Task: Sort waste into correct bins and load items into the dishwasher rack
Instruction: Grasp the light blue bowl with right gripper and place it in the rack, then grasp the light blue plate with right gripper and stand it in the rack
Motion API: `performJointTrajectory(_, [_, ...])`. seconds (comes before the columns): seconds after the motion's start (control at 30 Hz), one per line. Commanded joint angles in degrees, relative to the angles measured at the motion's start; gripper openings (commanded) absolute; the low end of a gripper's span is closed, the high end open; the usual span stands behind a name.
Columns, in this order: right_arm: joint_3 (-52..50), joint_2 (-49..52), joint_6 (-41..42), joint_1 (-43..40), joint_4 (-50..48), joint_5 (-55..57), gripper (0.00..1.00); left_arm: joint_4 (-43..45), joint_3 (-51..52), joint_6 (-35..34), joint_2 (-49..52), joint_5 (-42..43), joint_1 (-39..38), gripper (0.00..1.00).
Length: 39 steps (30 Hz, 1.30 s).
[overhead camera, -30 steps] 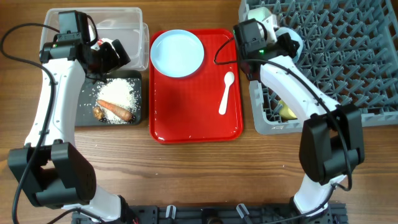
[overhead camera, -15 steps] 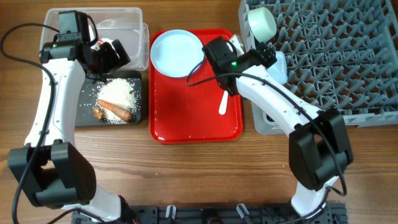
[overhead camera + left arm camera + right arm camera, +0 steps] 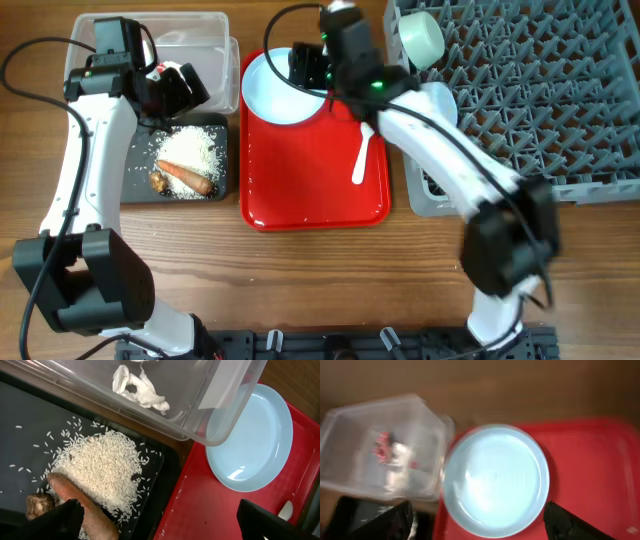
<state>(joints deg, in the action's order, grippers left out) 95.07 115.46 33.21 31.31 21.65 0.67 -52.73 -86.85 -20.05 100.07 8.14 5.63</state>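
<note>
Right end effector (image 3: 479, 522) spread wide and empty, above the light blue plate (image 3: 495, 480) on the red tray (image 3: 315, 175). Left end effector (image 3: 160, 522) likewise wide and empty, over the black bin (image 3: 30, 425) holding rice (image 3: 100, 470).

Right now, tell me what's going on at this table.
The right gripper hovers open over the light blue plate on the red tray, holding nothing; the white spoon lies on the same tray. The left gripper, also open and empty, hangs where the clear bin meets the black bin. Rice, the carrot stick and a brown lump sit in the black bin, crumpled paper in the clear one. A pale green bowl is already in the rack.
</note>
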Motion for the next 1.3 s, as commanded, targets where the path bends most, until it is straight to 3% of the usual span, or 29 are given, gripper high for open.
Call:
performJointTrajectory(0.0, [0.1,9.0,12.9,-0.3,0.2,1.2,0.82,0.1,-0.2,0.3,-0.6,-0.3,-0.1,1.00])
performJointTrajectory(0.3, [0.1,15.8,23.1,-0.3,2.4,-2.3,0.47,0.1,-0.2,0.3,-0.6,-0.3,-0.1,1.00])
performJointTrajectory(0.5, [0.1,16.8,23.8,-0.3,4.8,-6.2,0.06,0.1,-0.2,0.3,-0.6,-0.3,-0.1,1.00])
performJointTrajectory(0.67, [0.2,16.3,23.5,-2.5,5.4,-14.1,0.04,0.1,-0.2,0.3,-0.6,-0.3,-0.1,1.00])
performJointTrajectory(0.93, [0.2,2.1,4.2,-13.2,6.5,-16.9,0.04,0.1,-0.2,0.3,-0.6,-0.3,-0.1,1.00])
performJointTrajectory(1.13, [0.2,-16.1,-13.0,-14.6,7.4,2.5,0.04,0.1,-0.2,0.3,-0.6,-0.3,-0.1,1.00])
performJointTrajectory(1.27, [0.2,-22.9,-28.3,-14.6,8.0,36.7,0.04,0.1,-0.2,0.3,-0.6,-0.3,-0.1,1.00])
